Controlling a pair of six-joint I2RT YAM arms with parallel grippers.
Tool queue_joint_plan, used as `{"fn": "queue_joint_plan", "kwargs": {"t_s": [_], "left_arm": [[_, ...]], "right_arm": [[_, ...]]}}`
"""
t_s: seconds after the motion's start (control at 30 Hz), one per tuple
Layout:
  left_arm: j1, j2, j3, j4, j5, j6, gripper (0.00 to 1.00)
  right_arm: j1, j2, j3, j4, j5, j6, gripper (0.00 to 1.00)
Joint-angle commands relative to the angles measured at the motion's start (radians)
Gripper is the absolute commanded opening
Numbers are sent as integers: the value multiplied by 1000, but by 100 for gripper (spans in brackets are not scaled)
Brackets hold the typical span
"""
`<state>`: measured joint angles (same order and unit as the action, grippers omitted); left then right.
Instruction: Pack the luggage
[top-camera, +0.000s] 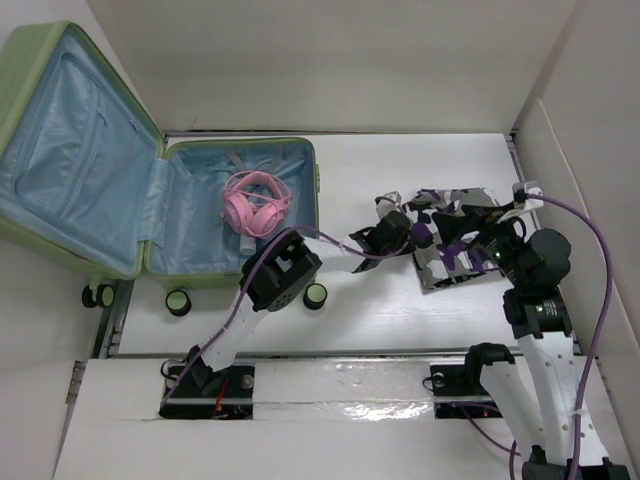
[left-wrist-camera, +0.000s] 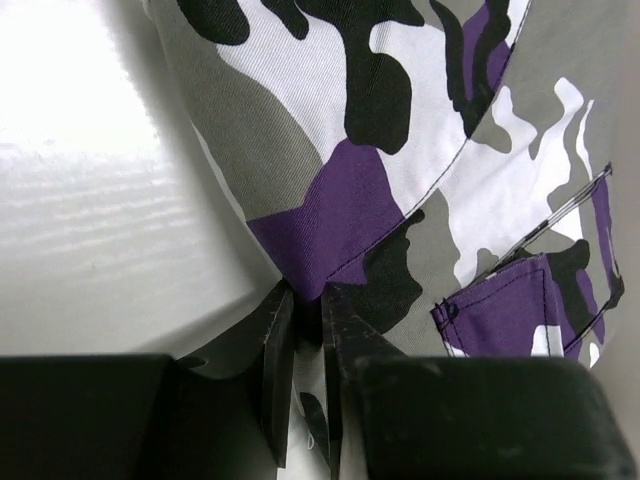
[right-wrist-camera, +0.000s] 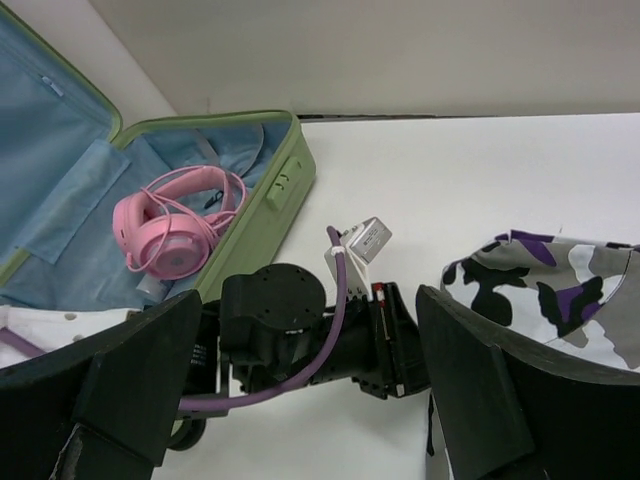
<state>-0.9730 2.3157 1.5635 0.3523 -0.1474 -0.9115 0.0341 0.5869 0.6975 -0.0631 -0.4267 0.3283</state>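
Observation:
The luggage (top-camera: 70, 170), a light-green suitcase with blue lining, lies open at the left, its lid leaning back. Its green wall shows in the right wrist view (right-wrist-camera: 272, 195). Pink headphones (top-camera: 256, 205) lie in its base half (right-wrist-camera: 170, 225). A purple, black, grey and white camouflage garment (top-camera: 455, 215) lies on the table right of centre. My left gripper (top-camera: 408, 232) is at the garment's left edge, jaws closed on a fold of the fabric (left-wrist-camera: 400, 130), pinched between the fingers (left-wrist-camera: 308, 292). My right gripper (top-camera: 468, 248) hovers over the garment (right-wrist-camera: 560, 290), open and empty (right-wrist-camera: 310, 350).
The suitcase's black caster wheels (top-camera: 316, 295) stick out at its near edge beside my left arm. White walls close in the back and the right side (top-camera: 570, 180).

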Motion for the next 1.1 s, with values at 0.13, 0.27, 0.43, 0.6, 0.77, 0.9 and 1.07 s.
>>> {"fn": "queue_joint_plan", "kwargs": {"t_s": [0.13,0.27,0.43,0.6,0.77,0.9,1.07], "left_arm": [[69,-151,-108,88,26,167,0],[103,-275,-216,96,-1,218,0],[181,-323,-237,94,141,243,0],[214,-384,-162,24,247,293,0],[278,-543,-200,-33,264,329,0],[393,-709,-330,-71,276,332,0],[607,-899,-399,-193,244,370,0]], "right_arm": [[16,-18,51,-7,-20,-21,93],[16,7,28,35,-40,-2,93],[26,31,26,52,-37,9,93],[26,25,30,84,-6,12,93],[26,28,37,74,2,-2,94],[38,24,30,80,15,-5,94],[72,4,13,77,55,-17,95]]}}
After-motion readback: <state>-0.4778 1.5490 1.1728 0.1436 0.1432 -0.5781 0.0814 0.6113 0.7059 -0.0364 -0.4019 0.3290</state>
